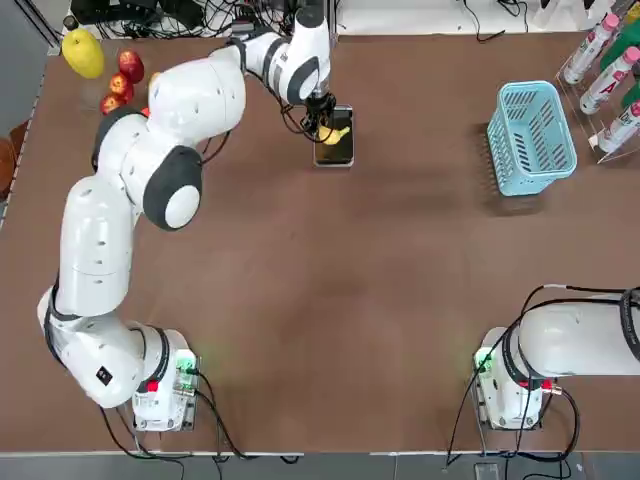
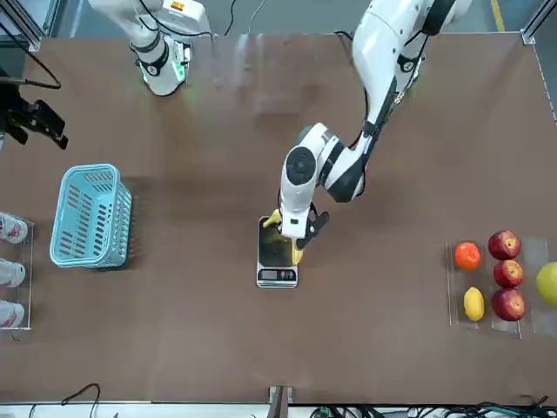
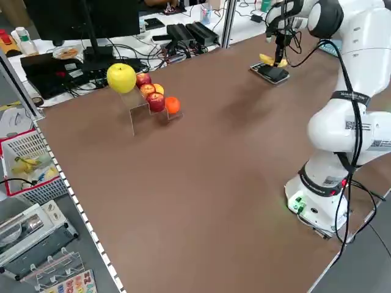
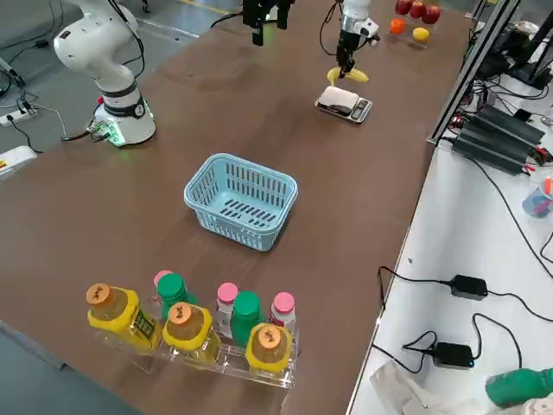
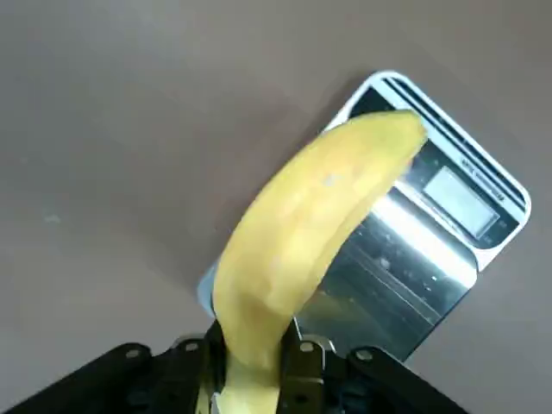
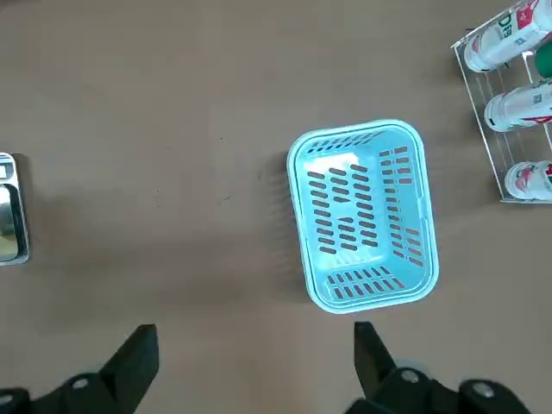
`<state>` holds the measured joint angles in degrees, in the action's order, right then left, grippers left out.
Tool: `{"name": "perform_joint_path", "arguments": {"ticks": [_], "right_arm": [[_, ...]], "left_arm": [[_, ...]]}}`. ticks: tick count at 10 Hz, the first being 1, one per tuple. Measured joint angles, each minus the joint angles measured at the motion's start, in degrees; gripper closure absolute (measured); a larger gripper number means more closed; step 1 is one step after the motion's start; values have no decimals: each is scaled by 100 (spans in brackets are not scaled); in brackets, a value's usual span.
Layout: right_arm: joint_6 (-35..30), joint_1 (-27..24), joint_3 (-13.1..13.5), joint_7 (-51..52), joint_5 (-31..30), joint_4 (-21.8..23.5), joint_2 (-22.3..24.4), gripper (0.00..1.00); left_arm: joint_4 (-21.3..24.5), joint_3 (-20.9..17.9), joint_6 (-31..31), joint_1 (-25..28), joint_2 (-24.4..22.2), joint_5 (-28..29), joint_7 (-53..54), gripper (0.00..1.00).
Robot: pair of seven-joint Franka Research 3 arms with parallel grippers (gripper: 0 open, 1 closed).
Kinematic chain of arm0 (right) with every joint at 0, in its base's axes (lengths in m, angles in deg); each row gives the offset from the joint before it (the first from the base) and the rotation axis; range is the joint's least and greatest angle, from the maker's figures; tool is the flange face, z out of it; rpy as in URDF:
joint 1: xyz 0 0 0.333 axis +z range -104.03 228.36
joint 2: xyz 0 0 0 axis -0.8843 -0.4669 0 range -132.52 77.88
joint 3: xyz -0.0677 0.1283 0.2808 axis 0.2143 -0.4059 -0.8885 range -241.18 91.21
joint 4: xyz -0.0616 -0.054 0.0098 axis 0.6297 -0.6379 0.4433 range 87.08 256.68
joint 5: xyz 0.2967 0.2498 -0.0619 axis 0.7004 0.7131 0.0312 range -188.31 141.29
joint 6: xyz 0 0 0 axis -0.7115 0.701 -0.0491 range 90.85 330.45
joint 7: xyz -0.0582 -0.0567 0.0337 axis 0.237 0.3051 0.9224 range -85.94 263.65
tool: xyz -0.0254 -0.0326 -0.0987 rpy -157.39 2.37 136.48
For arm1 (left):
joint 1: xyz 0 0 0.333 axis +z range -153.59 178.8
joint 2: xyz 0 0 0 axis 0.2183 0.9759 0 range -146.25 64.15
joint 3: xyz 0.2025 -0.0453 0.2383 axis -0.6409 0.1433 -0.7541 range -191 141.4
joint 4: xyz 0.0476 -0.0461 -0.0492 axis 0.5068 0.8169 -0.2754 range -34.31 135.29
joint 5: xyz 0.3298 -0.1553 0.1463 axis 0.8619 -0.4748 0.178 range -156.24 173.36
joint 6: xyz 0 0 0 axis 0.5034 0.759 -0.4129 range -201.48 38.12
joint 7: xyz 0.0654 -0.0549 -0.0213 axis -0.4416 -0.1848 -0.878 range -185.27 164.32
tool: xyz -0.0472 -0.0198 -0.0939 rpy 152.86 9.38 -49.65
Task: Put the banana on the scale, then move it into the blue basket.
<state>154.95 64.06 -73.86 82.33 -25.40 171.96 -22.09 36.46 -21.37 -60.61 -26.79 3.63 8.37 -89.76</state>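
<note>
My left gripper (image 1: 322, 120) is shut on the middle of the yellow banana (image 5: 302, 250), which tilts out over the black scale (image 5: 431, 233). In the top view the banana (image 1: 337, 133) sits above the scale (image 1: 334, 152) at the far middle of the table. I cannot tell whether it touches the plate. The light blue basket (image 1: 530, 138) stands apart at the far right and has nothing in it (image 6: 362, 216). My right gripper (image 6: 250, 345) hangs open high above the table, with the basket below it.
A clear stand at the far left holds red apples (image 1: 125, 75), an orange and a large yellow fruit (image 1: 83, 52). A rack of bottles (image 1: 610, 70) stands at the far right beyond the basket. Cables run along the far edge.
</note>
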Motion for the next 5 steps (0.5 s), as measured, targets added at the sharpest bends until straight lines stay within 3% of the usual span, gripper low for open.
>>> {"name": "perform_joint_path", "arguments": {"ticks": [5], "right_arm": [[6,0,5,0,0,0,0,0]], "left_arm": [[-129,-8,-479,-169,334,0,0,77]]}}
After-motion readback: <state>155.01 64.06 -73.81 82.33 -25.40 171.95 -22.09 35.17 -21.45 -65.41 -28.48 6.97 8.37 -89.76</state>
